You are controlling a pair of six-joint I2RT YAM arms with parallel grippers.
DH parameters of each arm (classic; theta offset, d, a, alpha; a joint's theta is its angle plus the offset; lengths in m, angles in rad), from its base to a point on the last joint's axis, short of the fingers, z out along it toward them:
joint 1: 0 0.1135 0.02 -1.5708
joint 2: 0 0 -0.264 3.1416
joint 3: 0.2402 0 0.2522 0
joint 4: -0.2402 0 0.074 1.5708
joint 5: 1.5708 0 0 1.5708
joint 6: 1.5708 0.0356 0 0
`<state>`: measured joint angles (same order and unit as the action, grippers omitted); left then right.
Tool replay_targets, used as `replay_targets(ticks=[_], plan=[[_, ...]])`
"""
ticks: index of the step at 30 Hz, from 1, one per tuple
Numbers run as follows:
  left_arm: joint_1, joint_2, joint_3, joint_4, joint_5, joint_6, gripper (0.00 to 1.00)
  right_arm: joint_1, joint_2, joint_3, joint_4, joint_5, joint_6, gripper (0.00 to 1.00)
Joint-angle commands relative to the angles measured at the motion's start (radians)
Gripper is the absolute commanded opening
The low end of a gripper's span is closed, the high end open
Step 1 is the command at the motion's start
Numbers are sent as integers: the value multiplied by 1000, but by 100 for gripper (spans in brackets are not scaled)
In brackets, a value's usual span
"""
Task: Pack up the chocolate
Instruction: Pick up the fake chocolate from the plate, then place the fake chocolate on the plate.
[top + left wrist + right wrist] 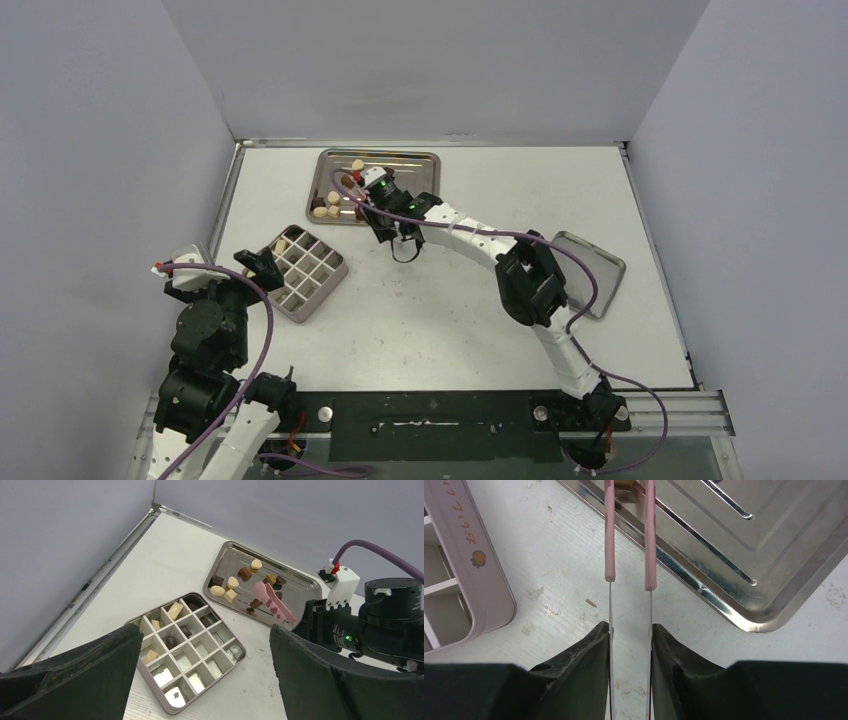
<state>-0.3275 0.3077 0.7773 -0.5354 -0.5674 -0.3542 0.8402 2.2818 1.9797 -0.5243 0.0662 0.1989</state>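
Most chocolate [232, 582] lies loose on the tray [305, 582], bunched in its left half. A few chunks are already in cells of the box [165, 707], just off the tray's near-left corner on the bench [450, 300], and most cells are empty. Pink tongs [272, 602] reach in over the tray's near edge, tips among the brown chunks. Right end effector [630, 630] is narrow, clamped on the tongs' thin metal handles just outside that edge. There is a brown blur between the tips, but I can't tell if a chunk is pinched. Step in hand looks like a pick from the tray. To do it well, straddle one chunk only, squeeze gently so it doesn't pop out, lift straight up, and clear the tray rim before swinging to an empty cell. The right arm stretches forward and left from its base, elbow high, wrist angled down toward the tray. Left end effector [205, 645] is wide and holds nothing. It is parked on the box's side away from the tray, arm folded back.
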Motion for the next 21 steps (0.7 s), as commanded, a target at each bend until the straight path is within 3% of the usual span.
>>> replay_targets(ticks=[1,12,21], plan=[[-2,0,28,23,6,12,97,23,-146,-40,90,-7,-3,11],[2,-2,39,9,-24,5,97,141,-281,-213,210,-57,-20,13],[4,-2,35,11,-11,4,97,97,-219,-148,108,83,-47,24]])
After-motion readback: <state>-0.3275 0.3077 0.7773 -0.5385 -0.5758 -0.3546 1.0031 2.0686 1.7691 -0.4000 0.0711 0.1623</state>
